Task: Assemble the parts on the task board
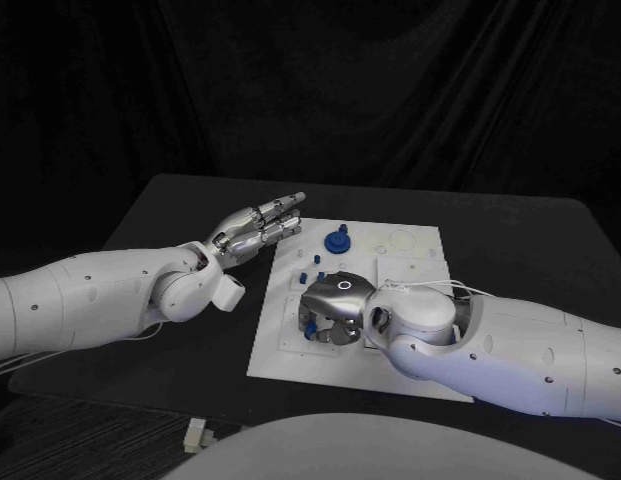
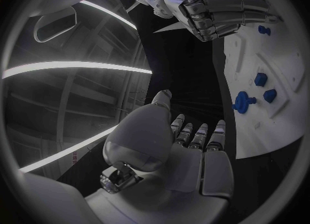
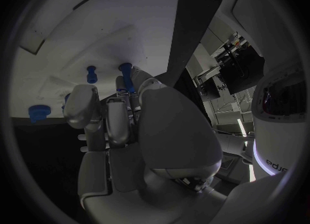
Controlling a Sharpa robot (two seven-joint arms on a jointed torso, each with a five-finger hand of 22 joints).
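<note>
The white task board (image 1: 397, 262) lies mid-table. A large blue knob (image 1: 338, 240) stands near its far edge, and three small blue pegs (image 1: 307, 274) stand by its left edge. My right hand (image 1: 333, 306) is held above the board with its fingers curled down. In the right wrist view a blue peg (image 3: 126, 74) rises just past the fingertips (image 3: 123, 87) of that hand (image 3: 123, 126); whether it is pinched is hidden. My left hand (image 1: 260, 228) hovers over the board's far left corner, fingers straight and together, holding nothing. The left wrist view shows its bare palm (image 2: 194, 157).
More blue parts (image 2: 260, 79) sit on the board (image 2: 284, 53) in the left wrist view, beside a blue knob (image 2: 242, 101). Pale round recesses (image 1: 401, 240) mark the board's far right. Black table (image 1: 541, 250) surrounds the board on all sides.
</note>
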